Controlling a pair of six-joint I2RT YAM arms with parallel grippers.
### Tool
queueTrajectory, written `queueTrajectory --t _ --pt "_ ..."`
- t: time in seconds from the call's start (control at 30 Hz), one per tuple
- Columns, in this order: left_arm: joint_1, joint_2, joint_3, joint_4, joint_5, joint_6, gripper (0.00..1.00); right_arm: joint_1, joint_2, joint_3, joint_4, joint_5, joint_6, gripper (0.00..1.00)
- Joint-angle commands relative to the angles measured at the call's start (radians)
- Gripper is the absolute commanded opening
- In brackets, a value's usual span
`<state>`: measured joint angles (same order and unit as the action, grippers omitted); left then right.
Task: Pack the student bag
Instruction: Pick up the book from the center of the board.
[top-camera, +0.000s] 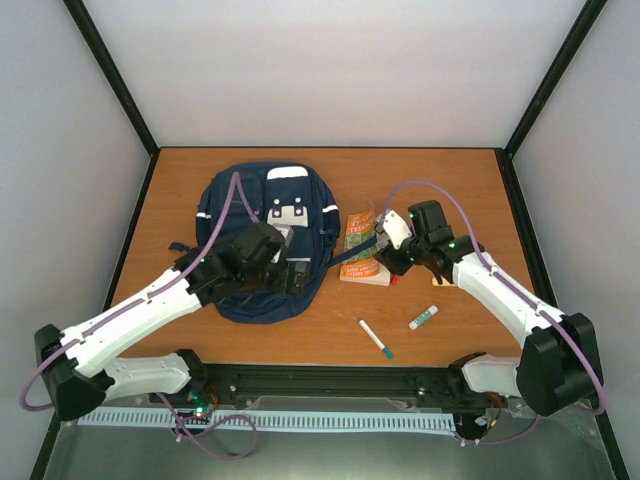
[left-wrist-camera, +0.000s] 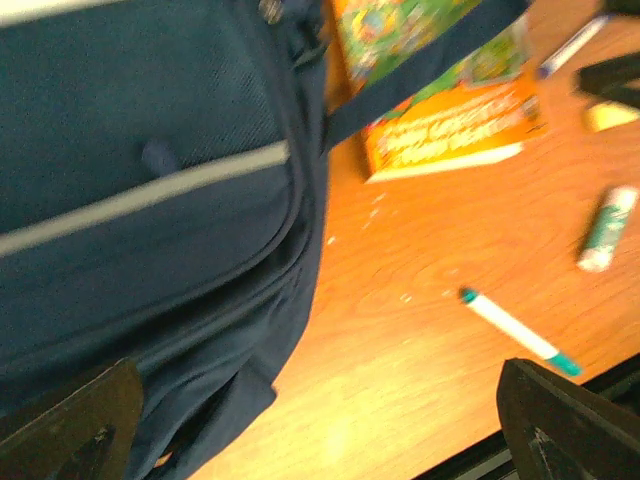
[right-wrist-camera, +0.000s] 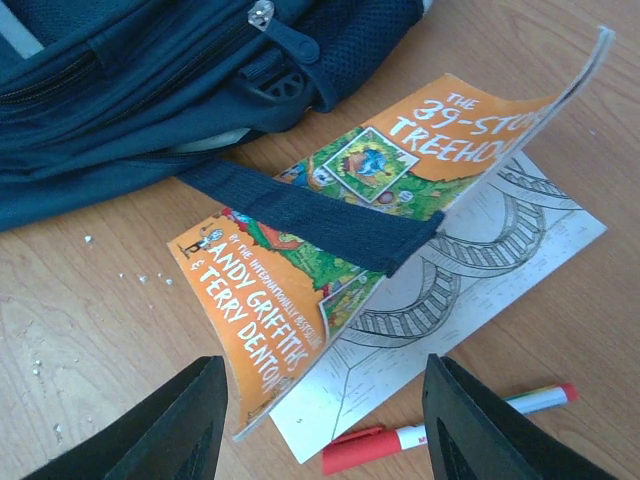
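This looks like a robotics lab test cell rather than a home or classroom. A wood-grain table (top-camera: 420, 180) is boxed in by 3 plain pale panels (top-camera: 330, 70) set in black frame posts (top-camera: 115, 75). 2 white-and-black robot arms (top-camera: 140, 310) are bolted to a black rail (top-camera: 330, 380) at the near edge. Purple cables (top-camera: 232, 200) loop over them, and a white slotted cable duct (top-camera: 300, 420) runs below. A student bag (top-camera: 250, 200), a book (top-camera: 362, 255), a marker (top-camera: 376, 338) and a glue stick (top-camera: 423, 318) lie on the tabletop.

A book (top-camera: 362, 248) lies right of the student bag (top-camera: 262, 240), under its strap (right-wrist-camera: 300, 215), a pen (top-camera: 376, 339) before it.
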<state>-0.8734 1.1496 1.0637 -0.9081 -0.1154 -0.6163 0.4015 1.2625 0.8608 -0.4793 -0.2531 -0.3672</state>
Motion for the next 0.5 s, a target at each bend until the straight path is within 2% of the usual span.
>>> queueTrajectory --t 0.0,0.07,0.17,0.23,0.27,0.37,0.43,0.47 --pt "-0.012 -0.060 0.075 0.204 0.008 0.129 1.00 -0.046 -0.001 0.067 -0.011 0.003 0.022 0.57" --pt "-0.012 -0.044 0.108 0.292 -0.038 0.158 1.00 -0.088 0.021 0.111 -0.033 -0.038 0.032 0.57" --pt "-0.012 0.019 0.188 0.365 -0.216 0.081 1.00 -0.153 0.080 0.181 -0.082 -0.087 0.056 0.57" --pt "-0.006 0.121 0.269 0.305 -0.406 -0.061 1.00 -0.213 0.126 0.214 -0.110 -0.123 0.079 0.57" --pt "0.010 0.187 0.328 0.249 -0.427 -0.080 1.00 -0.235 0.149 0.226 -0.122 -0.140 0.090 0.57" --pt "0.060 0.409 0.520 0.174 -0.285 0.061 1.00 -0.281 0.227 0.261 -0.166 -0.186 0.110 0.57" --pt "0.074 0.515 0.580 0.188 -0.232 0.077 1.00 -0.299 0.276 0.282 -0.197 -0.212 0.112 0.56" --pt "0.083 0.555 0.589 0.230 -0.152 0.078 0.99 -0.306 0.294 0.292 -0.213 -0.233 0.113 0.56"
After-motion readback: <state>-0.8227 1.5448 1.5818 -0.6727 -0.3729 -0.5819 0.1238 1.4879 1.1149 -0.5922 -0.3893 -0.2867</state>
